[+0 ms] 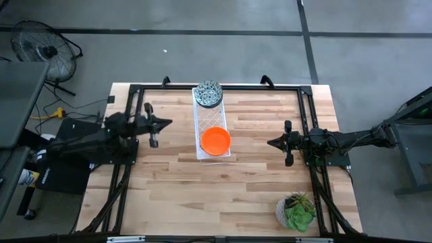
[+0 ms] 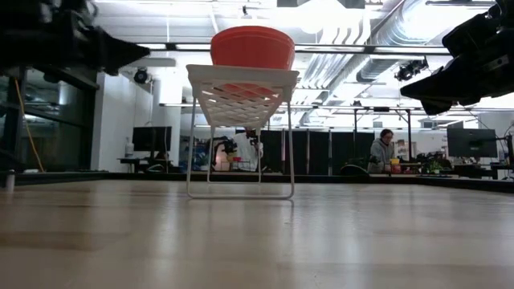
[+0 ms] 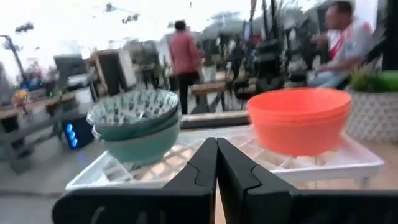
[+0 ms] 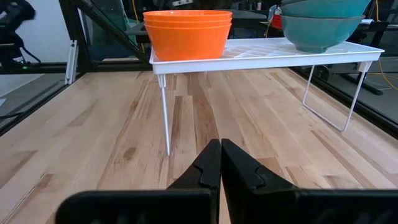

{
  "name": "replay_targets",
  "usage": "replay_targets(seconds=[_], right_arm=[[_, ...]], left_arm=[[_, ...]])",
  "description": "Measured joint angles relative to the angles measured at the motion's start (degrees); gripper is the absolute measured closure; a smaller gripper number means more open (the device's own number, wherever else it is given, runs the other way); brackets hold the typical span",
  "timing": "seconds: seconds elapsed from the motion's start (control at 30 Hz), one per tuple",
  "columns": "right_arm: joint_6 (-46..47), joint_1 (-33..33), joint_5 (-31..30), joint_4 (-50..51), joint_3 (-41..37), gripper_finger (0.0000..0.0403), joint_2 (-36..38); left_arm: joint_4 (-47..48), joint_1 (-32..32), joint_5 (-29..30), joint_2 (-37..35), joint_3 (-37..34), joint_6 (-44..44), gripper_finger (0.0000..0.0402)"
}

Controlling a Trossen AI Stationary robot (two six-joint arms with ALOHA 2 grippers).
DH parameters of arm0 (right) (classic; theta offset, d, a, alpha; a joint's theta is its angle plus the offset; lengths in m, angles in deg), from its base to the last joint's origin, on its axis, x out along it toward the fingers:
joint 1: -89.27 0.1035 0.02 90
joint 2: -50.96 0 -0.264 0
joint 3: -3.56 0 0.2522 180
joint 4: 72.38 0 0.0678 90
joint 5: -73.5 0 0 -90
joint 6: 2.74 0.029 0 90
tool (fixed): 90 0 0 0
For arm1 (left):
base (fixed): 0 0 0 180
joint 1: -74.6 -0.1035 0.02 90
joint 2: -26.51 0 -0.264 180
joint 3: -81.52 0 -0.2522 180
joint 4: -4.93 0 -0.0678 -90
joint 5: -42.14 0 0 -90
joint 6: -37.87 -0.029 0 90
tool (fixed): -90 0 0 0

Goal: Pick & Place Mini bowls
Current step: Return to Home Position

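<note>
Shelf: one white lattice shelf (image 1: 200,120) on thin wire legs, standing on the wooden table (image 1: 236,182); I place everything else by it.
Orange bowls: one stack (image 4: 188,34) on top of the shelf, at the end level with my two grippers. I count three rims nested in it, all plain orange-red.
Patterned bowls: one stack (image 3: 134,121) on top of the shelf at the opposite end, apart from the orange stack. I see at least two nested; the exact number I cannot tell.
Bowls off the shelf: none in view.
My left gripper (image 3: 216,142): off one long side of the shelf, raised above the table, pointing at the shelf. Its two fingers are pressed together and hold nothing.
My right gripper (image 4: 221,143): off the other long side of the shelf, farther from it than the left one, also facing it. Its two fingers meet and carry nothing.
Plant: one pale pot with a green plant (image 1: 295,210), well away from the shelf on my right gripper's side.
</note>
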State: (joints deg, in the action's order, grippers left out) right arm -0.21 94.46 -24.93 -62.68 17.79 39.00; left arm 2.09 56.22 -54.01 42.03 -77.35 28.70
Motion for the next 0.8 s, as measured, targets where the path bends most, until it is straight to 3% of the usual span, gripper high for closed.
replay_targets(seconds=[0.3, 0.8], right_arm=[[0.0, -0.01, 0.0, 0.0, 0.01, 0.0402, -0.01], [0.0, -0.01, 0.0, 0.04, 0.01, 0.0403, -0.02]], left_arm=[[8.71, 11.07, 3.7, -15.61, -3.51, -5.53, 0.0401], [17.83, 16.98, 12.16, -15.14, -3.42, -7.2, 0.0401]])
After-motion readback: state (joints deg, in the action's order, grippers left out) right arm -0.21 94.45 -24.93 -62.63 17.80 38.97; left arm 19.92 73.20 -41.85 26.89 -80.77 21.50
